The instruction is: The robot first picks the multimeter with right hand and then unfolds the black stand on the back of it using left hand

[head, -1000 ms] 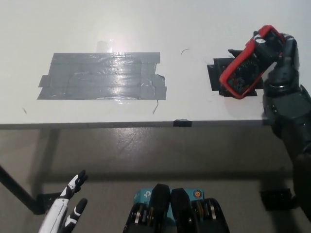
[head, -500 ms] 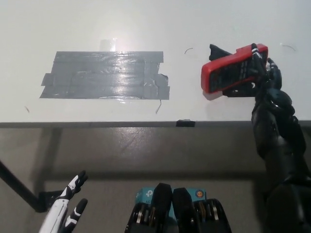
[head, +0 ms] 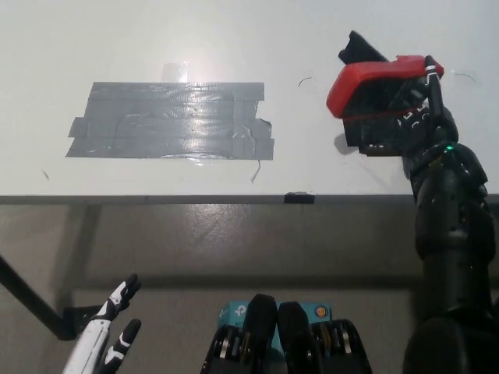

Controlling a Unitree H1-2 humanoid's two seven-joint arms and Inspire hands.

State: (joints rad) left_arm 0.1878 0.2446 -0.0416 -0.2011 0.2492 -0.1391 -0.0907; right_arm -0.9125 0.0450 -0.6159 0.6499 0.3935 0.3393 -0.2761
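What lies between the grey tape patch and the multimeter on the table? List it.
In the head view, mostly bare white table separates the grey tape patch from the multimeter held in the right hand; only a thin dark curl lies there.

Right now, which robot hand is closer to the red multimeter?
The right. The black right robot hand is wrapped around the red multimeter, holding it over the table. The white left robot hand hangs far away at the lower left, below the table edge.

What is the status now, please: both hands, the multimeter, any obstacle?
Right hand shut on red multimeter, held above the white table. Left hand open, low, below table edge. Stand not yet reached. Nothing in the way.
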